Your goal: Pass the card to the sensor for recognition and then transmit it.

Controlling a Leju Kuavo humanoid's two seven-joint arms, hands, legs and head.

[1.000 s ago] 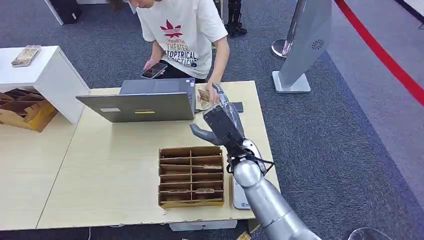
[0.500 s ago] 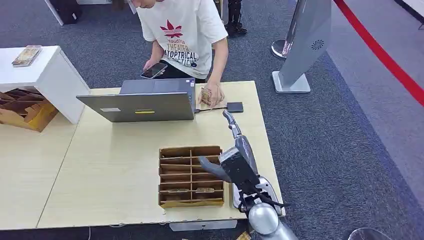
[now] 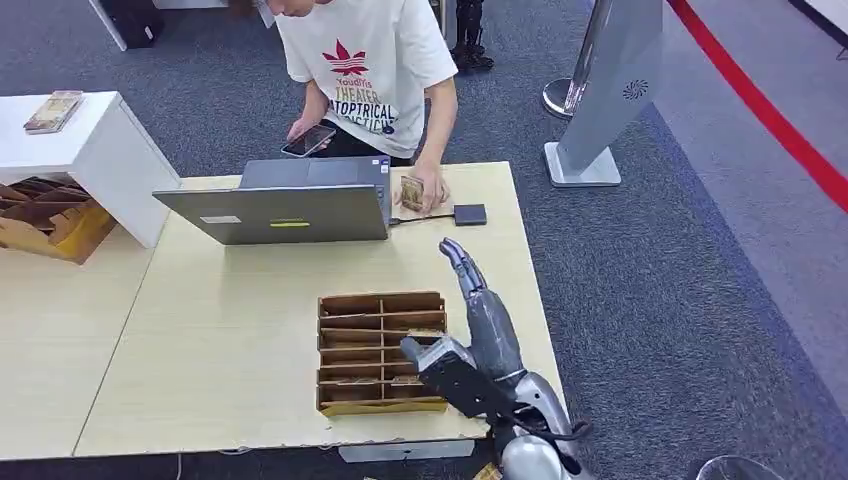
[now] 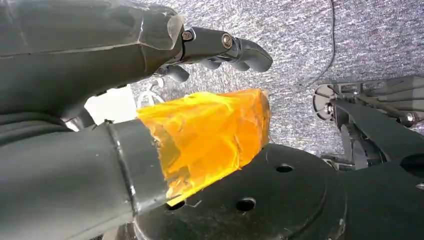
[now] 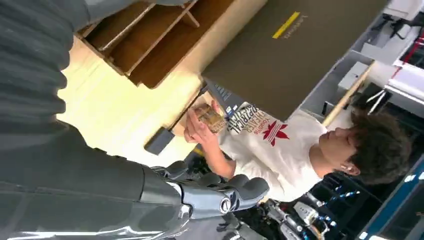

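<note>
Card (image 3: 412, 192) with person; right robot hand (image 3: 470, 335) has withdrawn, empty.

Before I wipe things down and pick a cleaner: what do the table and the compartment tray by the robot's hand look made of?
Table: pale wood-look board, probably laminate; smooth, faintly grained, matte, with a chipped front edge. Compartment tray: brown, flat thin dividers with a dull surface, likely cardboard or thin wood; the look leaves it open. The right hand hangs just beside it, holding nothing.
</note>
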